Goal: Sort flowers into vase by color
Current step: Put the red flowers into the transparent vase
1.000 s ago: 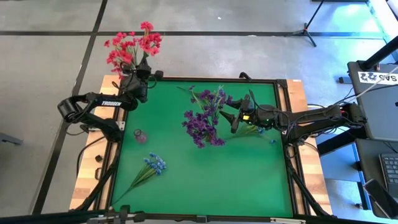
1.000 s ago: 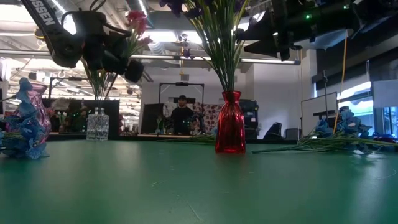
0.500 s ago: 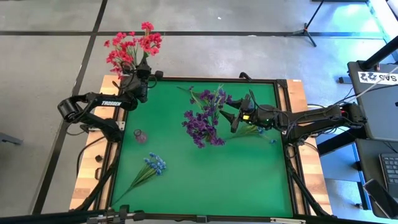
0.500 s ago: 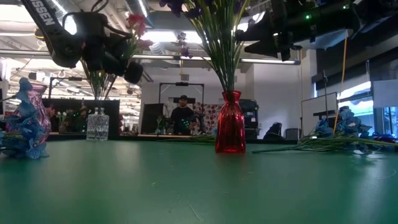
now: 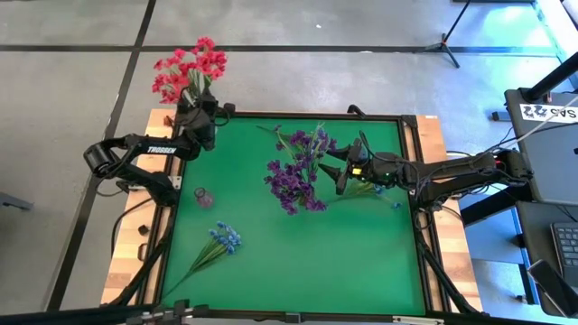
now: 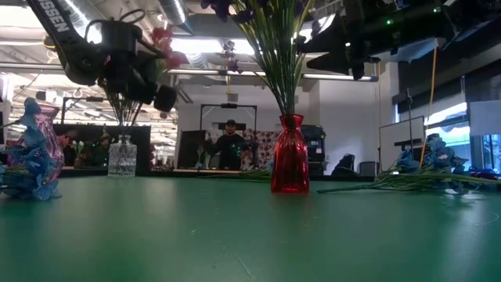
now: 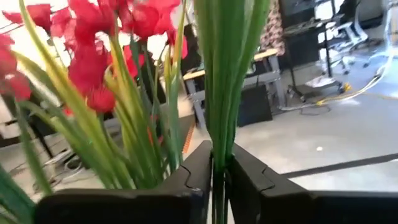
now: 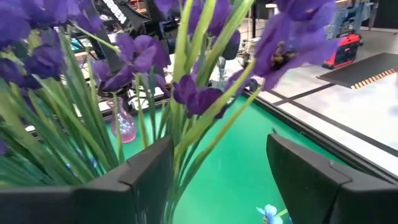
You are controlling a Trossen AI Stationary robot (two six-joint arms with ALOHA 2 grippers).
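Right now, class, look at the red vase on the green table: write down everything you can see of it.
The red vase is a small bottle shape of glossy, see-through red glass: wide body, narrow neck, flared lip. It stands upright on the green table, near the middle. Thin green stems of the purple flowers rise from its mouth and fan out overhead. Only those stems and the table touch it.

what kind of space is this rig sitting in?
Looks like a robotics lab or workshop, not a home. The green table stands on a bare concrete floor with taped lines, a tripod base nearby. The low view shows workbenches, ceiling lights and a person in the background.
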